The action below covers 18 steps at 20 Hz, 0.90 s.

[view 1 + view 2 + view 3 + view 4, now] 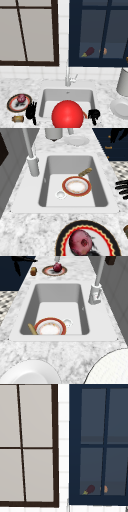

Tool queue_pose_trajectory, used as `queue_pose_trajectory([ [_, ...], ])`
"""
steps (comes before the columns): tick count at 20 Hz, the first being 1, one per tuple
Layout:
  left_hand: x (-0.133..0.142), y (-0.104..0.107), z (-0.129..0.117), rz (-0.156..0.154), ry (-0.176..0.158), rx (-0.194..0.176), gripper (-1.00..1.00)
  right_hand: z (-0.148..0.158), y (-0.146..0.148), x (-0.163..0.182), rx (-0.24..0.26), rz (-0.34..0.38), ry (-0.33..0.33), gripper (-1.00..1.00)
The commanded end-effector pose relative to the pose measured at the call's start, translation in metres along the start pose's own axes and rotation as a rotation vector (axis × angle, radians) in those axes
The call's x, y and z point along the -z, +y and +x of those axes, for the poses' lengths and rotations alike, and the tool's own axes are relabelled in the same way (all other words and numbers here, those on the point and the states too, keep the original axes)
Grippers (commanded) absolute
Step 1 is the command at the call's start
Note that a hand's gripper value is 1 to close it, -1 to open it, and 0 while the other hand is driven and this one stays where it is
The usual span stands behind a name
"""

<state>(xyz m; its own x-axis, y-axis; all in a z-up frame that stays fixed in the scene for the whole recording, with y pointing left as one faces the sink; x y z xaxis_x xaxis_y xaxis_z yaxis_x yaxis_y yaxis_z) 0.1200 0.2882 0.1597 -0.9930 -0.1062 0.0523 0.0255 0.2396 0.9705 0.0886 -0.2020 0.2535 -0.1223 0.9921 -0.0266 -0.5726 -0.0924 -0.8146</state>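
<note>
Two black hands hang in the air at the front edge of the sink [45,100], one at each front corner. We see the left hand [31,111] in the front view above the marble table [7,85], its fingers straight and pointing forward, holding nothing. It hovers just beside a dark-rimmed plate [12,106] that carries a reddish round fruit [21,98], and just above a small brown item [18,119], perhaps a bread roll, that lies on the table near the edge. The right hand [94,115] floats at the sink's front right corner with its fingers curled in on themselves around nothing. In the left side view a hand's spread fingers [121,188] reach in over the table's outer edge.

Inside the basin, a red-rimmed bowl [76,186] sits upright on the floor toward the right wall, next to the drain [60,194]; in the front view a large red ball hides it. A yellowish stick-shaped item [85,172] leans in the corner beside it, propped by the basin wall. The faucet [67,75] stands behind the basin. To the right, a white plate [120,108] and a grey pot [123,82] rest on the table. An eggplant [88,52] lies behind the blue cabinet's glass door [92,30].
</note>
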Motion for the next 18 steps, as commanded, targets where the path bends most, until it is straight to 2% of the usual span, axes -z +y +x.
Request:
queue_pose_trajectory([
  [1,0.000,0.000,0.000,0.001,0.012,0.003,-1.00,0.000,0.000,0.000,0.000,0.000,0.000,0.00],
  [2,-0.001,0.000,0.000,0.001,0.013,0.003,-1.00,0.000,0.000,0.000,0.000,0.000,0.000,0.00],
  [3,0.000,0.000,0.000,0.000,0.000,0.000,0.00,0.000,0.000,0.000,-0.001,0.000,-0.001,-1.00],
  [4,0.000,0.000,0.000,-0.011,-0.006,0.005,0.00,0.000,0.000,0.000,0.007,0.005,0.003,-1.00],
  [6,0.000,0.000,0.000,-0.009,-0.004,0.014,0.00,0.005,0.000,0.000,0.010,0.007,-0.007,-1.00],
  [8,0.000,0.000,0.000,-0.005,-0.002,0.022,0.00,0.001,-0.004,0.003,0.006,0.038,-0.054,-1.00],
  [9,0.000,0.000,0.000,-0.003,-0.001,0.025,0.00,0.008,-0.001,0.001,-0.011,0.016,-0.065,-1.00],
  [12,0.000,0.000,0.000,0.000,0.001,0.033,0.00,0.011,-0.002,0.001,-0.007,-0.011,-0.056,-1.00],
  [15,0.000,0.000,-0.001,0.003,0.003,0.038,0.00,0.009,-0.010,0.009,0.016,-0.038,-0.037,-1.00],
  [18,0.001,0.000,-0.001,0.005,0.005,0.042,0.00,0.006,-0.019,0.017,0.043,-0.070,-0.050,-1.00],
])
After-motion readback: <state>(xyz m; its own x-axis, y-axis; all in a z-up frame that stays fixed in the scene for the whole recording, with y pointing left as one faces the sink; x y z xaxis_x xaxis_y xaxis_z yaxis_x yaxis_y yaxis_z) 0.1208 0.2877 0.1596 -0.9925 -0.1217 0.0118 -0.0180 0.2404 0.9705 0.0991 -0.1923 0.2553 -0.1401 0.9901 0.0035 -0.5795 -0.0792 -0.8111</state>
